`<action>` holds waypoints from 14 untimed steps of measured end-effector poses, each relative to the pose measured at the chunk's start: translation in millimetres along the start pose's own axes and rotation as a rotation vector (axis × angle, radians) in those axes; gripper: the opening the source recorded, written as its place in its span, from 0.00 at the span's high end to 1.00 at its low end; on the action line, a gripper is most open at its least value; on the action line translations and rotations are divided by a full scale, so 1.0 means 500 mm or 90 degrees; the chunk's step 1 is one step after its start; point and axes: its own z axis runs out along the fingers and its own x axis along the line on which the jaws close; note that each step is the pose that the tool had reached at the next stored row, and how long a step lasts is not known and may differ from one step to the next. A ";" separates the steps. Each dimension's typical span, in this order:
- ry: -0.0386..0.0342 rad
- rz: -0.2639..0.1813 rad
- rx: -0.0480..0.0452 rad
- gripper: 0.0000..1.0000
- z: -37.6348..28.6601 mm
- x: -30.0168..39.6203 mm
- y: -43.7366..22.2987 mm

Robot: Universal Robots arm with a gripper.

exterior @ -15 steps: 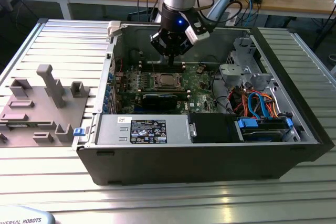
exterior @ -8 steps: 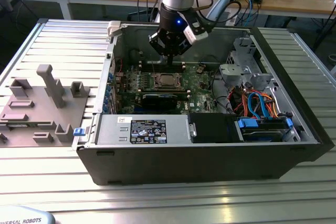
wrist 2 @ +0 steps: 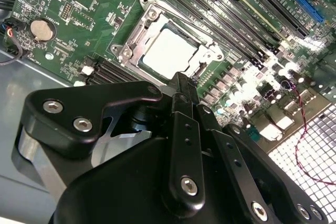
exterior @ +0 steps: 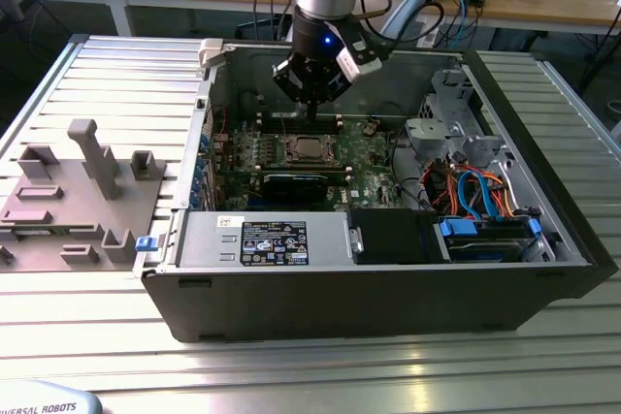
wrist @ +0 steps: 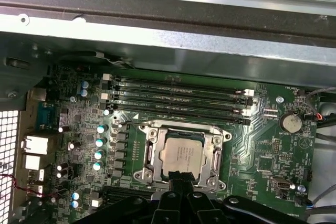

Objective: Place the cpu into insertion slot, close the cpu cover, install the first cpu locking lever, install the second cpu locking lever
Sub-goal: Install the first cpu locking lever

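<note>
Silver cpu seated under cpu cover, end effector fingers together, empty, hovering above

Cpu top: dull silver metal, matt; cpu cover: bright silvery metal frame, slight sheen; gripper: black, semi-gloss w/ shiny metal screws; motherboard: glossy green; pc case: matt dark grey; table: ribbed brushed aluminium.

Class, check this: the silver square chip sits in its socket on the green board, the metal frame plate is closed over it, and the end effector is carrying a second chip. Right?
One error: the end effector carries nothing. In the second wrist view its black fingers meet with no chip between them. The silver square chip does sit in the socket under the closed silvery metal frame plate on the green circuit board.
</note>
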 end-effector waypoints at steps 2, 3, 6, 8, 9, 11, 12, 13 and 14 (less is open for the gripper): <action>0.0000 0.000 0.0000 0.89 0.000 0.002 0.000; 0.0000 0.000 0.0000 0.89 0.000 0.003 0.000; 0.0000 0.000 0.0000 0.89 0.001 0.006 0.001; 0.0000 0.000 0.0000 0.89 0.001 0.008 0.001; 0.0000 0.000 0.0000 0.89 0.001 0.009 0.001; 0.0000 0.000 0.0000 0.89 0.001 0.010 0.001; 0.0000 0.000 0.0000 0.89 0.001 0.011 0.001; 0.0000 0.000 0.0000 0.89 0.001 0.012 0.001; 0.0000 0.000 0.0000 0.89 0.001 0.012 0.001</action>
